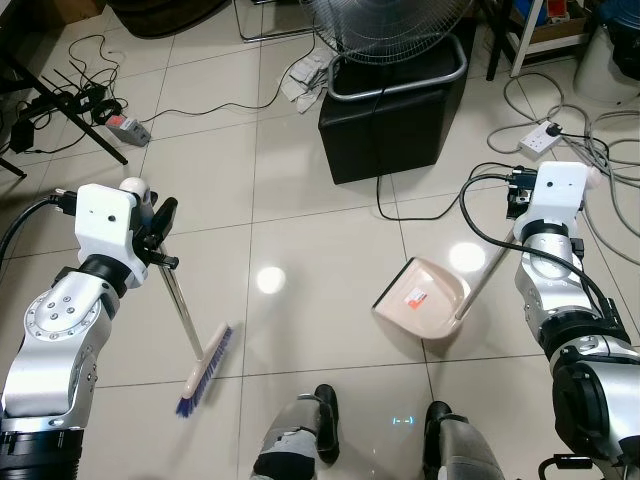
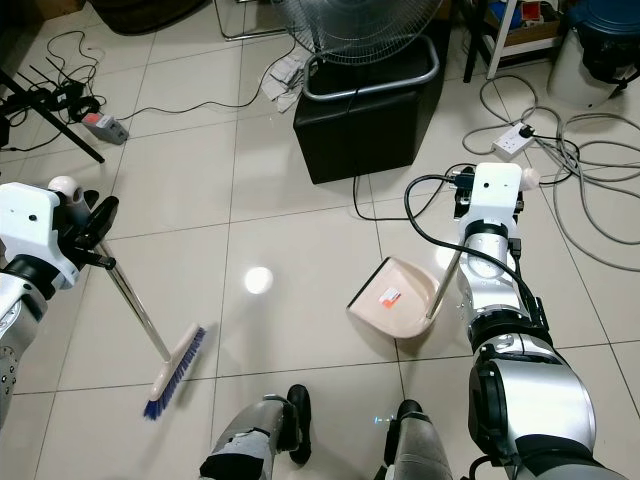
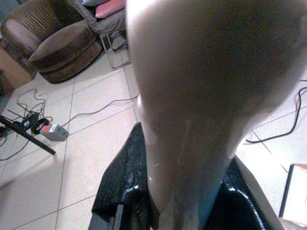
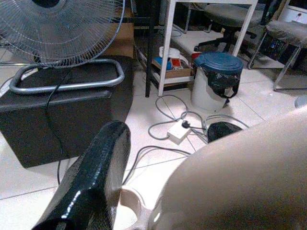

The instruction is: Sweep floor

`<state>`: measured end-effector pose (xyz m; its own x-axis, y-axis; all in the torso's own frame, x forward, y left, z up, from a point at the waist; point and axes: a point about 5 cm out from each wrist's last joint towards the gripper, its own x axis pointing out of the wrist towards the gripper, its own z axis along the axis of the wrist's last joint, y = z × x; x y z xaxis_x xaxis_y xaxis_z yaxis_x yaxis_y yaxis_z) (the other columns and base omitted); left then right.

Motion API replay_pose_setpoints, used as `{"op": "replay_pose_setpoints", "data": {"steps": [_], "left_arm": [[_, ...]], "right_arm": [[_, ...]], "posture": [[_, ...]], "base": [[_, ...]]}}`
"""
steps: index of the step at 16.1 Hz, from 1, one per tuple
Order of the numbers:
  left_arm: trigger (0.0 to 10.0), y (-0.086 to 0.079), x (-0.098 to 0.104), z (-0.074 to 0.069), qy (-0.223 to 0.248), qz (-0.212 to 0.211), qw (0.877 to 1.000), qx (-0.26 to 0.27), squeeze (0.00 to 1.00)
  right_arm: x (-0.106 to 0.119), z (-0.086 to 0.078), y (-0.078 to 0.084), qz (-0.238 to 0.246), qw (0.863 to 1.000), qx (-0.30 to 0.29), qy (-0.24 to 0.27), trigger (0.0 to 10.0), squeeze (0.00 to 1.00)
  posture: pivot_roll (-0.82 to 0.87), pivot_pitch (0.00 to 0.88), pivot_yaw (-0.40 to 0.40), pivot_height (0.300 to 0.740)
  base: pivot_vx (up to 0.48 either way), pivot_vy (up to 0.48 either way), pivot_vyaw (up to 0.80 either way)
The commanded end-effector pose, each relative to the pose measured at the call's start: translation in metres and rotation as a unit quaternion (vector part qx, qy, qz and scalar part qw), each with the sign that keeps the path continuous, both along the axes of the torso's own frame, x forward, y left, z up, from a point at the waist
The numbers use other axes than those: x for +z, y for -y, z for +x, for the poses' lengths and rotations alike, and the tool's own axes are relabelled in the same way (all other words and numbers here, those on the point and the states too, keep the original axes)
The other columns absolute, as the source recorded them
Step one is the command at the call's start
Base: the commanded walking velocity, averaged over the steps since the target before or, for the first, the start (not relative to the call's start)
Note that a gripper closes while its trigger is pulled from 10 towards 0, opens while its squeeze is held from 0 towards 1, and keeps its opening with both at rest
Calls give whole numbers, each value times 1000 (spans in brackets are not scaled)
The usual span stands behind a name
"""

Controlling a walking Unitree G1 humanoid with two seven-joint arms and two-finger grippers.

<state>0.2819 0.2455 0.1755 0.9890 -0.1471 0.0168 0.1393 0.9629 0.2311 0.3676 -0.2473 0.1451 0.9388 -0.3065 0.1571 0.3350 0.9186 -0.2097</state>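
Observation:
A broom with blue bristles (image 1: 205,370) rests its head on the tiled floor at my front left, its metal handle (image 1: 178,300) slanting up to my left gripper (image 1: 160,228), which is shut on the handle's top. A beige dustpan (image 1: 425,297) lies flat on the floor at my front right. Its long handle (image 1: 485,275) rises to my right gripper (image 1: 516,200), shut on it. Up close, the left wrist view has the broom's pale handle end (image 3: 201,96) between black fingers (image 3: 122,182). One black finger (image 4: 91,182) beside the dustpan's handle end (image 4: 240,182) fills the right wrist view.
A black box (image 1: 390,110) carrying a standing fan (image 1: 385,25) stands ahead, crumpled paper (image 1: 305,75) beside it. Cables and a power strip (image 1: 540,138) lie at the right, another strip (image 1: 125,127) and wires at the left. My feet (image 1: 310,430) are at the bottom.

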Motion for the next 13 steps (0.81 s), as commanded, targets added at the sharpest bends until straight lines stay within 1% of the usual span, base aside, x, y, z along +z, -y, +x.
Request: {"op": "replay_pose_setpoints", "data": {"steps": [1,3,4,5,6,7,8,13], "left_arm": [[10000,-11,9,-5,10,19,1000,14,0],[10000,-11,8,-6,9,21,1000,13,0],[10000,-12,9,-6,9,22,1000,14,0],[10000,-12,9,-6,9,22,1000,14,0],[10000,-12,9,-6,8,22,1000,14,0],[10000,-11,9,-6,7,21,1000,14,0],[10000,-11,9,-6,6,21,1000,13,0],[10000,-11,8,-7,6,20,1000,15,0]], "right_arm": [[-6,0,-2,12,1000,-1,-14,10000,0],[-6,0,-1,16,1000,-4,-15,10000,0],[-6,0,-2,17,1000,-3,-14,9647,0],[-6,0,-2,17,1000,-2,-14,7843,0],[-6,0,-3,17,1000,-1,-15,7608,0],[-7,0,-4,18,1000,1,-16,8157,0],[-9,-1,-6,20,1000,5,-18,10000,0],[-17,-4,-12,31,999,20,-17,10000,0]], "posture": [[273,264,242,740],[276,265,242,740],[276,265,242,740],[276,265,242,740],[276,265,242,740],[273,268,240,740],[272,268,240,740],[267,269,237,740]], "base": [[0,0,0],[0,0,0],[0,0,0],[0,0,0],[0,0,0],[0,0,0],[0,0,0],[0,0,0]]}}
